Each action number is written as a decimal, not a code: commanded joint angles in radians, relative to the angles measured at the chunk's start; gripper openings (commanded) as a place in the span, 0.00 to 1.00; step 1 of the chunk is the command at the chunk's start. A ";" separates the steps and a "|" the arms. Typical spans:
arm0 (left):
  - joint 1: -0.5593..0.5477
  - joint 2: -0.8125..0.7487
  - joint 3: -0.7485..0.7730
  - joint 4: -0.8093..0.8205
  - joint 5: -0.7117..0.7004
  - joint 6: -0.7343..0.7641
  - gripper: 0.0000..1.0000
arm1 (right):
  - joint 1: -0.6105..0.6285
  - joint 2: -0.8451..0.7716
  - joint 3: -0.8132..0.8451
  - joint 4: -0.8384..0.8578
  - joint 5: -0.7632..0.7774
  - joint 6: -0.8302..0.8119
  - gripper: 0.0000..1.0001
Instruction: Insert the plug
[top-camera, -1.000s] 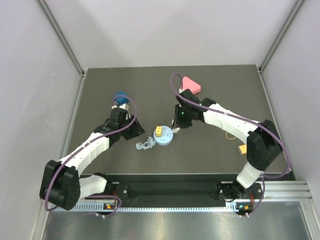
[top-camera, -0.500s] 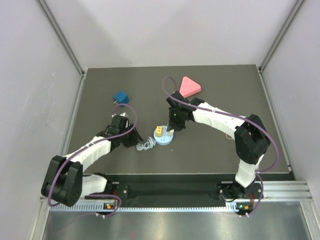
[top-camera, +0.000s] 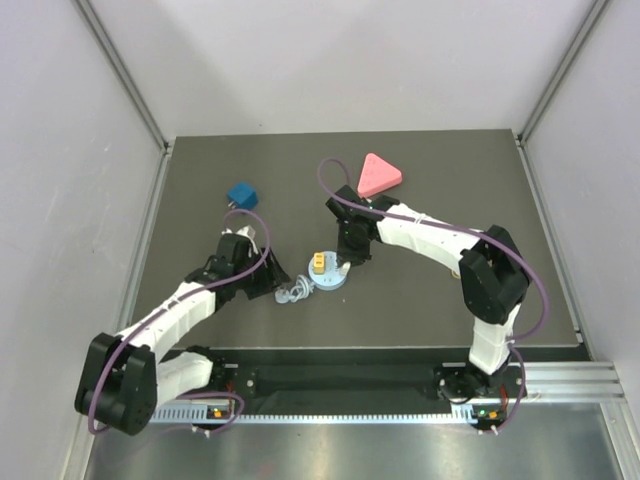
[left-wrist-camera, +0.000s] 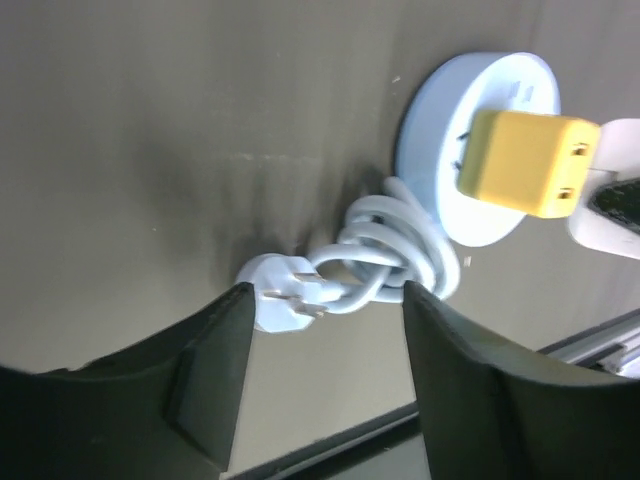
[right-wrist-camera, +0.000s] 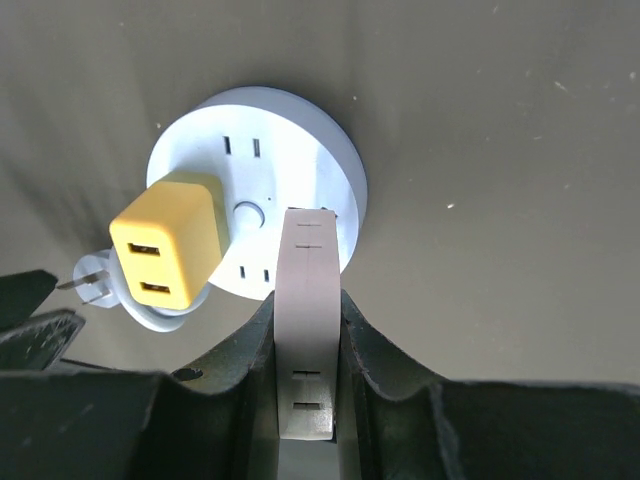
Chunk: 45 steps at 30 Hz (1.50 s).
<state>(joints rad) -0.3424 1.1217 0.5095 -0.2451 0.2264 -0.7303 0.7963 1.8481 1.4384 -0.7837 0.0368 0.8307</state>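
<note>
A white plug (left-wrist-camera: 285, 300) with bare metal prongs lies on the dark table at the end of its coiled white cord (left-wrist-camera: 395, 255). The cord lies against a round pale-blue socket hub (right-wrist-camera: 300, 150), (top-camera: 330, 277), which carries a yellow adapter (right-wrist-camera: 168, 250). My left gripper (left-wrist-camera: 325, 335) is open, its fingers either side of the plug and coil, with nothing between the pads. My right gripper (right-wrist-camera: 306, 300) is shut on a flat white slotted bar (right-wrist-camera: 308, 300) whose far end rests over the hub's near rim.
A blue cube (top-camera: 241, 192) sits at the back left and a pink triangular block (top-camera: 378, 173) at the back centre. Both arms meet near the table's middle, left gripper (top-camera: 268, 283) and right gripper (top-camera: 347, 258) on either side of the hub.
My left gripper came away from the blue cube toward the coiled cord and opened wider. My right arm came down a little, bringing the white bar closer to the hub.
</note>
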 joint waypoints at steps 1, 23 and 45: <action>0.000 -0.059 0.079 -0.069 -0.004 0.018 0.66 | 0.015 0.005 0.077 -0.045 0.057 -0.013 0.00; 0.000 -0.117 0.323 -0.315 -0.151 0.304 0.86 | 0.024 0.094 0.145 -0.063 0.002 0.021 0.00; 0.000 -0.163 0.311 -0.330 -0.196 0.299 0.88 | 0.024 0.149 0.186 -0.086 0.029 0.004 0.00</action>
<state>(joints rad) -0.3424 0.9791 0.8032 -0.5831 0.0357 -0.4431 0.8089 1.9728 1.5921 -0.8825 0.0326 0.8398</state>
